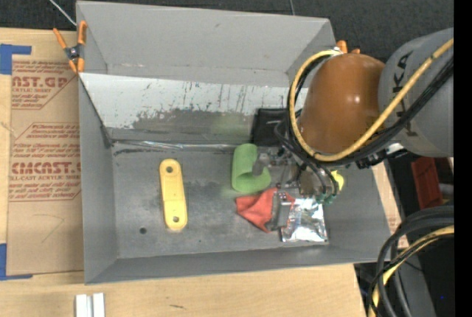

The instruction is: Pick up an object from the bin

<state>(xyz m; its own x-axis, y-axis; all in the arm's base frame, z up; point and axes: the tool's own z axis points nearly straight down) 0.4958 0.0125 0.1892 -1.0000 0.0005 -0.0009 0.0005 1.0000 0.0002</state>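
Observation:
My gripper (297, 177) hangs low in the right part of the bin, mostly hidden under the arm's orange cover. Just left of it a green curved plastic piece (245, 169) lies on the floor. Below it are a crumpled red thing (255, 208) and a silver foil packet (304, 224), side by side near the front wall. A black box-like thing (268, 127) sits against the back slope, partly covered by the arm. A small yellow-green thing (337, 182) peeks out at the gripper's right.
A flat yellow bar with a hole (172, 194) lies alone in the left half of the bin floor, with bare floor around it. The arm and its cables cover the bin's right side.

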